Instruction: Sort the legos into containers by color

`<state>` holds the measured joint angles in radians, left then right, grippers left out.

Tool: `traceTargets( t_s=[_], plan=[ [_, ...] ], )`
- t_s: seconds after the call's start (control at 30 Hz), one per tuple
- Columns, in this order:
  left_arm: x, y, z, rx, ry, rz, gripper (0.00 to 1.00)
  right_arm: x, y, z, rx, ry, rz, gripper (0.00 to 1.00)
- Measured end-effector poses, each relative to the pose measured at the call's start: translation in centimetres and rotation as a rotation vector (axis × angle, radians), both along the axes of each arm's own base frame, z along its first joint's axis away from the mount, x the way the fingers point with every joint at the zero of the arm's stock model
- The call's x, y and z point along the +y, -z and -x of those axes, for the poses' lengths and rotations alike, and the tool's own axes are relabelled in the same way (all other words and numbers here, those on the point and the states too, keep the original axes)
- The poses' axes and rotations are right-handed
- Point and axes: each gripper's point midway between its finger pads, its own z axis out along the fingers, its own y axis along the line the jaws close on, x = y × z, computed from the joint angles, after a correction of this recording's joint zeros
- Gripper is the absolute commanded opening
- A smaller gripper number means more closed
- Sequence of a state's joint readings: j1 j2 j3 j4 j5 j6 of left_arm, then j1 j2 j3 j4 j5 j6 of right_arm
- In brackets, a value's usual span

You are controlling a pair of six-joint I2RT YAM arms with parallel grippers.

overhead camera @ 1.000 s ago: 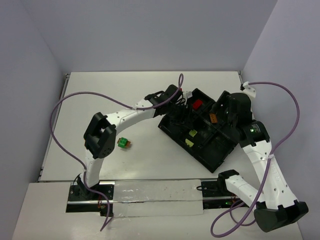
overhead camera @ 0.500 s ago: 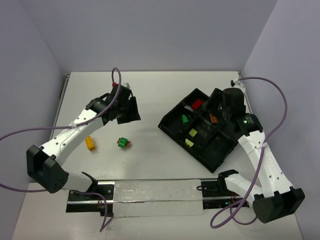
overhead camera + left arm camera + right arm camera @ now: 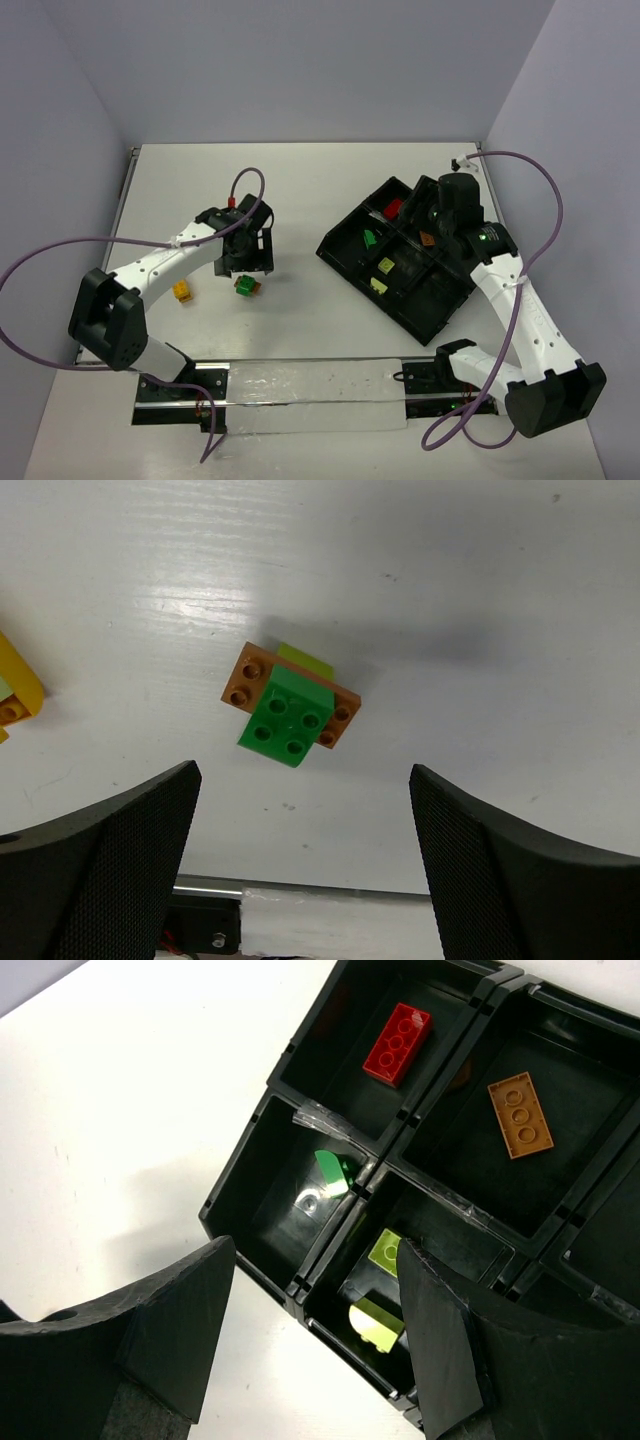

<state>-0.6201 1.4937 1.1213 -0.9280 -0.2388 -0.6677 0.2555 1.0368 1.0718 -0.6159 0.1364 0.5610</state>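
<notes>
Glossy black plastic tray (image 3: 270, 1195), shiny plastic legos (image 3: 288, 718), matt table (image 3: 450, 580)

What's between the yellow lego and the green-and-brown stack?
Nothing. The left wrist view shows only bare white table between the yellow lego and the green-and-brown stack.

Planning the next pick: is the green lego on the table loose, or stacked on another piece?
Stacked: the small green studded plastic brick sits atop an orange-brown studded brick, whose ends show either side.
</notes>
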Motion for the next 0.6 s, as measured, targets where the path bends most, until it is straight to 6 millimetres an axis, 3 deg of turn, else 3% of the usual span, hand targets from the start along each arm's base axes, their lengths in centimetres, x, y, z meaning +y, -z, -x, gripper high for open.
traceTargets(
  t_s=[0.43, 0.6],
  plan=[
    [1.2, 2.8, 0.5, 0.066, 0.036, -0.087, 0.70, 0.3, 0.5, -0.3, 0.017, -0.007, -0.004, 0.73],
    [1.6, 3.5, 0.5, 0.077, 0.042, -0.096, 0.68, 0.3, 0.5, -0.3, 0.017, -0.007, -0.004, 0.73]
  ],
)
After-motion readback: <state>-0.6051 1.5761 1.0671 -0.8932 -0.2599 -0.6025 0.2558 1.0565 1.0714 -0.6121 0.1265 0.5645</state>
